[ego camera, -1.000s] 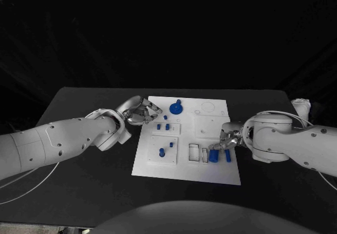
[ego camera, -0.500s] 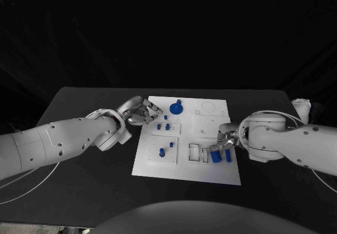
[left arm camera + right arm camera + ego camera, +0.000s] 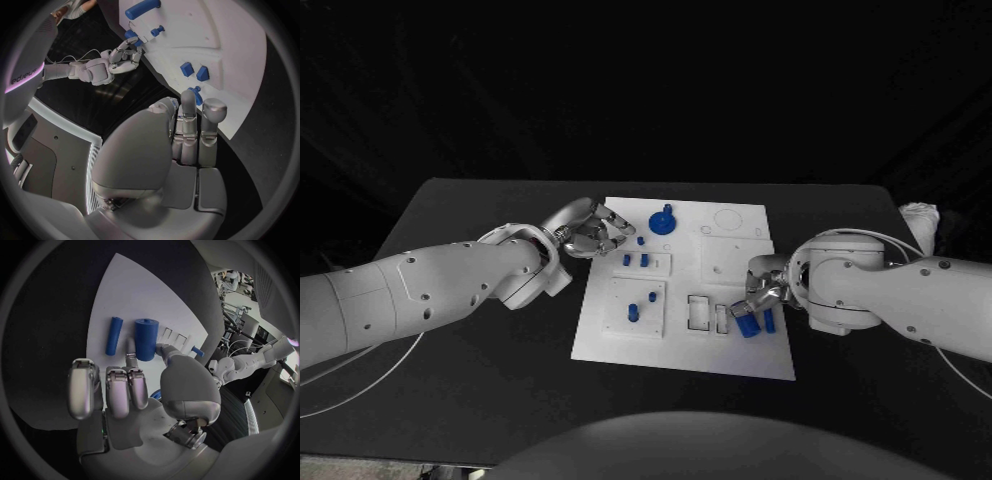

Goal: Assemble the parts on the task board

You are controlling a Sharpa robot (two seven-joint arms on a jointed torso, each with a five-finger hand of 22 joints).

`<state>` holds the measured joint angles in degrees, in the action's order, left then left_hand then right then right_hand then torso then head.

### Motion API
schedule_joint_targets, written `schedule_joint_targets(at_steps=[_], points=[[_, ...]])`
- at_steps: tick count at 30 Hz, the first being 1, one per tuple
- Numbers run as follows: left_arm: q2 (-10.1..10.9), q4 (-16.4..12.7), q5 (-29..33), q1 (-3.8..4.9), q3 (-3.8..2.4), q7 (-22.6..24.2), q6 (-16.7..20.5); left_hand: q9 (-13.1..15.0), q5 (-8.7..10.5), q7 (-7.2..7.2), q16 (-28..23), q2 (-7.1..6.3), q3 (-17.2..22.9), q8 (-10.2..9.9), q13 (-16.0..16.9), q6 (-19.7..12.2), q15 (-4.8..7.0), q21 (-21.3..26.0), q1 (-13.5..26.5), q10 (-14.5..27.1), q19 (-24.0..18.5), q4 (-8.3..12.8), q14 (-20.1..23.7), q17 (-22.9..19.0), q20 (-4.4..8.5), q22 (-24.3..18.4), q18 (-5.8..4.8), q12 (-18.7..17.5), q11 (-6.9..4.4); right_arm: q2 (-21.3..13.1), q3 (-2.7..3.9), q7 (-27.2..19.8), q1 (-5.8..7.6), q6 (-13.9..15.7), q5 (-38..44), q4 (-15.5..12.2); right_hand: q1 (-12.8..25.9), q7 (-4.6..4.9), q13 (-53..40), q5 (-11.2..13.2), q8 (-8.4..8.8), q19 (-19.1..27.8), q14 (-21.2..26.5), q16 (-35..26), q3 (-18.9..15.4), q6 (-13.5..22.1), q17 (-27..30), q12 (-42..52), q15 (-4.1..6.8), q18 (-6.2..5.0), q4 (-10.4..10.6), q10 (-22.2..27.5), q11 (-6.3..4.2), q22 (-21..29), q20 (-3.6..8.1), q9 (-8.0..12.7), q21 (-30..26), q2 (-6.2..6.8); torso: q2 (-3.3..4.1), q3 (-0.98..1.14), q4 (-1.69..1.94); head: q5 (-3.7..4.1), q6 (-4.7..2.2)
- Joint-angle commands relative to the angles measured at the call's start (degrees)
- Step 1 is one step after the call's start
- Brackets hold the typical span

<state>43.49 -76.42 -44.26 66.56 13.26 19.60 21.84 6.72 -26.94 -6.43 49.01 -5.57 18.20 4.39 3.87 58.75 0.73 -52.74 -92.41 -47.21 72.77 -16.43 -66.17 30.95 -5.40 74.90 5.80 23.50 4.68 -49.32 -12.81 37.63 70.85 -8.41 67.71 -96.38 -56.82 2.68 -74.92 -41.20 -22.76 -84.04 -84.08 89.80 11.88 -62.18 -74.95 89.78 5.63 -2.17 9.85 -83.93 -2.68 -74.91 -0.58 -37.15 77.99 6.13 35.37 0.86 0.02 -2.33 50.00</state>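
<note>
The white task board [image 3: 678, 335] lies mid-table. My right hand [image 3: 762, 290] is at its right side, thumb and a finger pinching the far end of a thick blue cylinder [image 3: 749, 323] [image 3: 145, 338] that lies tilted on the board. A thin blue rod [image 3: 769, 319] [image 3: 114, 335] lies beside it. My left hand [image 3: 590, 229] [image 3: 187, 135] hovers at the board's upper left edge with its fingers curled together and nothing in them. A round blue knob [image 3: 661, 221], two small blue pegs [image 3: 635, 260] and blue pieces [image 3: 639, 306] are on the board's left half.
Two narrow empty slots [image 3: 707, 314] sit just left of the thick cylinder. A white object [image 3: 920, 214] stands at the table's right edge. Black table [image 3: 473, 340] lies open on both sides of the board.
My right hand has shifted slightly along the board, and the thick blue cylinder has turned from straight to tilted under its fingers. The left hand has stayed put.
</note>
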Motion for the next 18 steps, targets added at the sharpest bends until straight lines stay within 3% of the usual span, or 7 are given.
schedule_joint_targets(at_steps=[1, 3, 6, 18], points=[[-0.14, -0.07, -0.17, -0.02, -0.04, -0.05, -0.89, 0.06, -0.2, -0.1, -0.19, -0.16, 0.26, 0.12, 0.07, -0.17, -0.18, 0.38, -0.48, -0.32, -0.28, -0.02, 0.21, -0.09, -0.15, 5.9, 1.13, 0.19, 0.08, -0.32, -0.28, 0.36, -0.38, -0.21, -1.29, 0.16, 0.04, -2.12, -15.08, -1.19, -3.19, 0.01, -5.92, 0.2, 4.03, 3.89, -15.05, 0.22, 0.6, -0.93, -3.49, -6.07, -0.71, -10.49, 0.47, -4.96, -0.3, -0.6, 0.03, 0.0, -0.03, -0.14, 0.0], [-0.15, -0.04, -0.17, -0.04, -0.04, -0.06, -0.92, 0.07, -0.21, -0.15, -0.19, -0.17, 0.25, 0.15, 0.07, -0.13, -0.21, 0.44, -0.47, -0.33, -0.32, -0.03, 0.24, -0.1, -0.16, 5.88, 1.14, 0.22, 0.13, -0.59, -0.28, 0.22, -0.4, 0.51, -1.67, 0.1, 0.42, -2.28, -15.08, -1.45, -4.34, -0.02, -5.92, 0.2, 4.67, 4.49, -15.05, 0.22, 0.78, -0.91, -3.76, -6.07, -0.84, -10.48, 0.48, -6.84, -0.45, -0.61, 0.01, 0.0, -0.03, -0.26, 0.0], [-0.16, -0.02, -0.17, -0.06, -0.04, -0.08, -0.96, 0.07, -0.21, -0.15, -0.19, -0.17, 0.25, 0.15, 0.07, -0.13, -0.21, 0.44, -0.47, -0.33, -0.32, -0.03, 0.24, -0.1, -0.16, 5.88, 1.14, 0.22, 0.13, -1.1, -0.27, 0.08, -0.34, 1.43, -2.3, -0.11, 0.76, -2.38, -15.08, -1.73, -5.04, 0.06, -5.92, 0.2, 5.16, 4.85, -15.05, 0.22, 0.88, -0.95, -3.94, -6.07, -0.91, -10.4, 0.52, -8.1, -0.77, -0.56, -0.04, -0.02, -0.01, -0.34, 0.0], [-0.09, 0.18, -0.2, -0.12, -0.03, -0.36, -1.01, 0.07, -0.21, -0.15, -0.19, -0.17, 0.25, 0.15, 0.07, -0.13, -0.21, 0.44, -0.47, -0.33, -0.32, -0.03, 0.24, -0.1, -0.16, 5.88, 1.14, 0.22, 0.13, -1.51, -0.25, -0.02, 2.48, 3.09, -13.0, -0.64, 1.47, -2.3, -15.08, -0.93, -5.22, 0.39, -5.92, 0.2, 5.9, 5.7, -15.05, 0.22, 0.91, -1.14, -3.78, -6.07, -0.89, -10.11, 0.57, -9.23, -1.7, -1.01, -0.09, -0.05, -0.02, -0.52, 0.0]])
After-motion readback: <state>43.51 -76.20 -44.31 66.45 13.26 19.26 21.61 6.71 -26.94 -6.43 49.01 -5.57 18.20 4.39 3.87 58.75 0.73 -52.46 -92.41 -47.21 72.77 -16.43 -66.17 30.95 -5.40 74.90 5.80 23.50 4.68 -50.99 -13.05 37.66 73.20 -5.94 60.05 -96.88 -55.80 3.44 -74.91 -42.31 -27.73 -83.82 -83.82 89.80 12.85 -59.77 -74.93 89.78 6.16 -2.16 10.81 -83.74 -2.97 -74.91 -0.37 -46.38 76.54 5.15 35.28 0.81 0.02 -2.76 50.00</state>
